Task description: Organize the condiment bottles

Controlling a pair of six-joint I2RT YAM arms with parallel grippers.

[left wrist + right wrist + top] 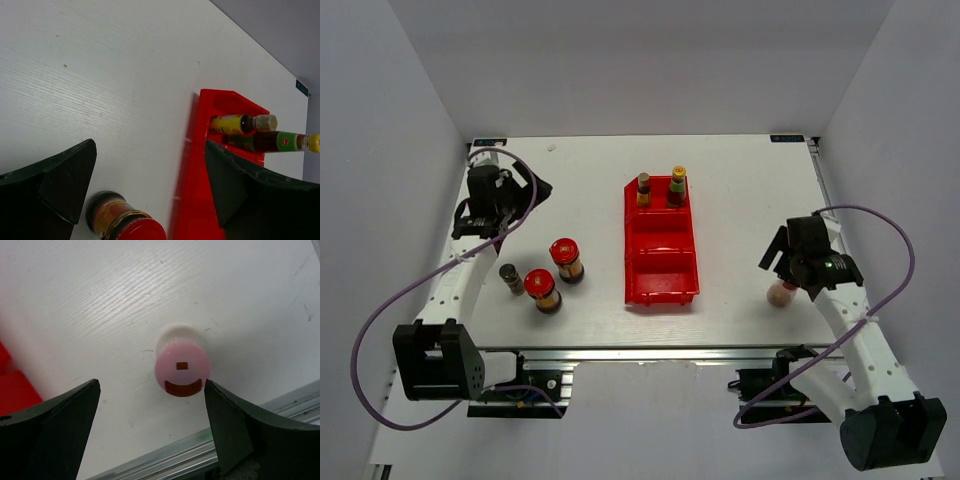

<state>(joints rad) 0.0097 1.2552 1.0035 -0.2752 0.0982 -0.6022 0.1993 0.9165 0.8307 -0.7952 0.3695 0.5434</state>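
Observation:
Two squat dark jars with red lids [566,260] [544,290] and a small dark-capped bottle [511,278] stand left of the red tray [661,292]. A dark-capped yellow-labelled bottle [644,188] and a yellow-capped green-labelled bottle [677,185] stand in its far compartment. A pink-capped bottle [780,294] stands near the front right. My left gripper [520,200] is open and empty, up and left of the jars. One jar [125,222] shows low between its fingers [60,185]. My right gripper [786,266] is open just above the pink-capped bottle [181,365], which stands ahead between its fingers, untouched.
The tray's middle and near compartments hold nothing. In the left wrist view the tray's rim [200,150] and the two bottles in it [240,123] [272,141] lie to the right. The table's front rail [200,450] runs close in front of the pink-capped bottle.

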